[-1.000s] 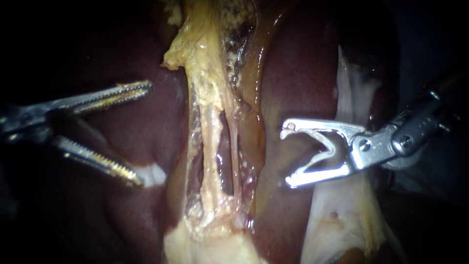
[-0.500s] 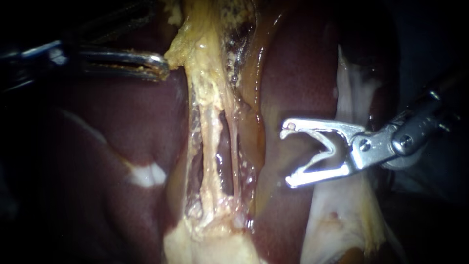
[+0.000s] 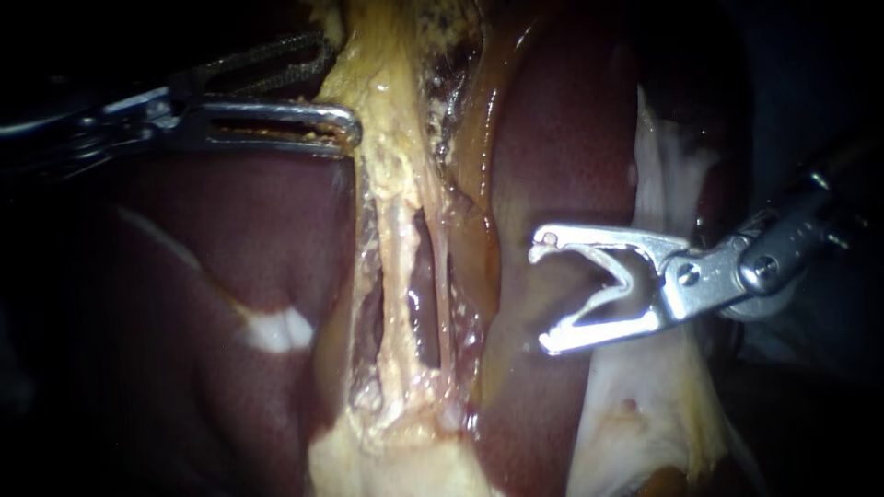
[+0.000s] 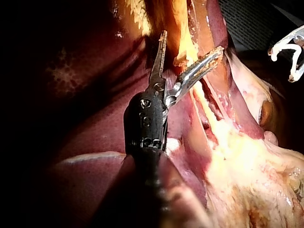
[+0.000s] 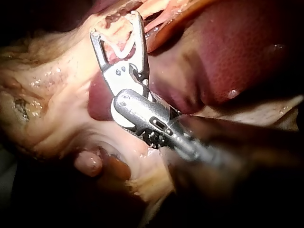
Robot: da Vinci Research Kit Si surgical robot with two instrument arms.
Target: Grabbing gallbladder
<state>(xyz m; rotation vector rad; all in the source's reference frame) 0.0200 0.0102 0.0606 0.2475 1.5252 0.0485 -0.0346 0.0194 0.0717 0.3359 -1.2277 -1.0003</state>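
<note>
Two slender metal instruments work over a dark red-brown liver (image 3: pixel 230 239), smooth and wet. Down the middle runs a ragged, pale yellow strip of fatty tissue. Its far, wider end appears to be the gallbladder (image 3: pixel 378 64), lumpy and glistening. Nearer, the strip thins into two pale, stringy tubes (image 3: pixel 398 267) with dark gaps between them. The left instrument (image 3: pixel 341 87) comes in from the far left, its long toothed jaws parted in a moderate V. The nearer jaw's tip touches the gallbladder's left edge and the farther jaw seems to stand just clear, so nothing is gripped yet. The right instrument (image 3: pixel 543 294) hovers right of the tubes above the liver, its short curved jaws spread wide and holding an open white clip. To grab well, the left jaws probably need to advance until the yellow edge sits deep between both toothed faces. They should then close firmly on a thick fold, since this tissue looks slick and crumbly and a shallow bite could slip or tear.
</note>
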